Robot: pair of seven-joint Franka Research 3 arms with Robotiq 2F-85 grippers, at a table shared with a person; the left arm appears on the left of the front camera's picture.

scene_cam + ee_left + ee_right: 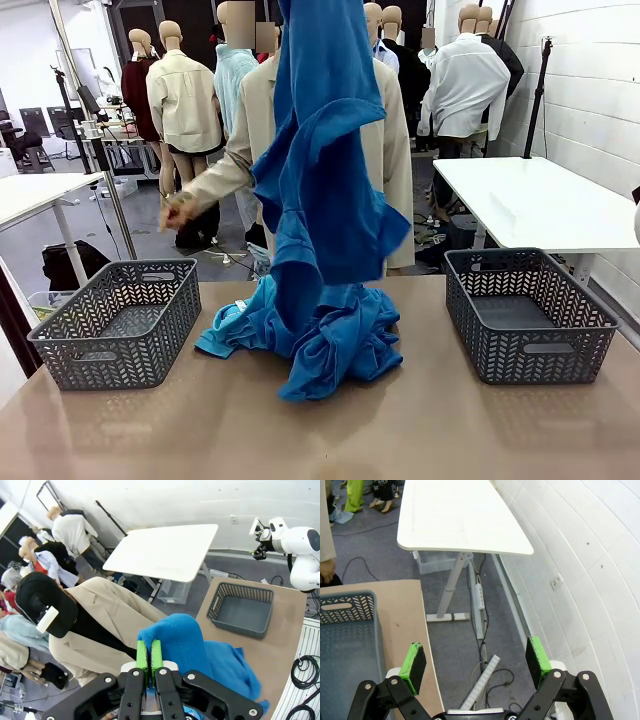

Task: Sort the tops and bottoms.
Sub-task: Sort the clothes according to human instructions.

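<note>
Tops are what you are dealing with here. The royal blue top (322, 180) hangs in a long, twisted drape above the middle of the bench (200, 430). Its lower end runs into the heap (335, 345) of blue cloth lying between the left basket (120, 320) and the right basket (530, 315). A lighter blue piece (222, 325) pokes out at the heap's left edge.

Your left end effector (149, 650) is clenched on a fold of that royal blue cloth, pads pressed together with the fabric bunched over them. Your right end effector (476, 656) is released, jaws wide with nothing between them. It hangs past the bench's edge, beside the right basket.

Expect this cloth to be light, soft and completely limp. It folds under its own weight and will swing if you move fast. It should not slip much, since knit fabric grips the green pads well, but a thin pinch can creep out.

You cannot tell from here whether the hanging hem is free of the heap or tangled with it, so the other garments may drag along. For a surer hold, take a doubled fold or a seam such as a shoulder or collar rather than a single layer. Nothing here is fragile, though a snagged sleeve could pull the heap toward a basket rim.

A person (385, 150) in a beige coat stands just behind the drape.
</note>
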